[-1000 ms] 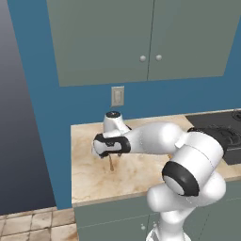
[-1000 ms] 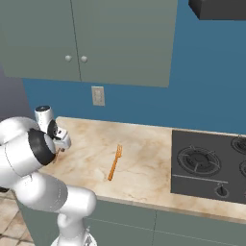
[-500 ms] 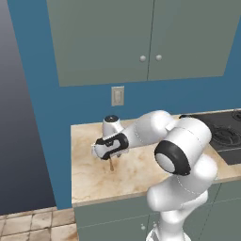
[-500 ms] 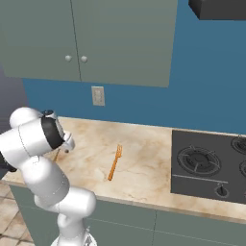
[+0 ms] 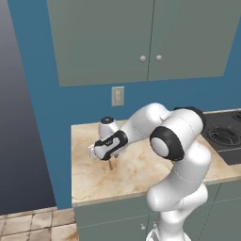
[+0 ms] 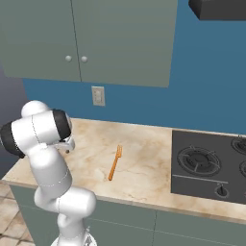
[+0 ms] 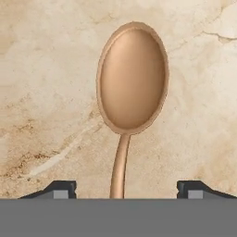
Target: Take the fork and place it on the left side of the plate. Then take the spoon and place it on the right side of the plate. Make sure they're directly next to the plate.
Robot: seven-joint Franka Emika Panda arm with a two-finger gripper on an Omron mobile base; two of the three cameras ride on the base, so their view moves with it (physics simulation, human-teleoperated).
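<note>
I am looking down along the tool [image 7: 125,192], and its two dark fingertips [image 7: 58,189] are standing spread wide at the bottom of the hand view, one on each side of the spoon [image 7: 131,88], with clear gaps between them and the thin handle. Nothing is pinched between them yet. The handle is running straight up the middle between the tips, so the spoon's long axis is lying across the line on which the tips close, and the round brown bowl is sitting further out ahead of the tool, flat on the pale marbled desk [image 7: 41,69].

From the left base view I am seeing the tool [image 5: 104,151] hanging low over the left part of the desk [image 5: 94,179], near its outer end, with a short bit of the brown spoon [image 5: 110,164] poking out just beneath it.

Further out, the orange fork [image 6: 115,163] is lying well apart to the right in the right base view, near the middle of the desk [image 6: 144,158], tines pointing toward the wall, between the arm and the black stove [image 6: 209,166].

I judge that the coming move needs only a straight squeeze on the handle, since it is already centred; I cannot make out the plate from here.
</note>
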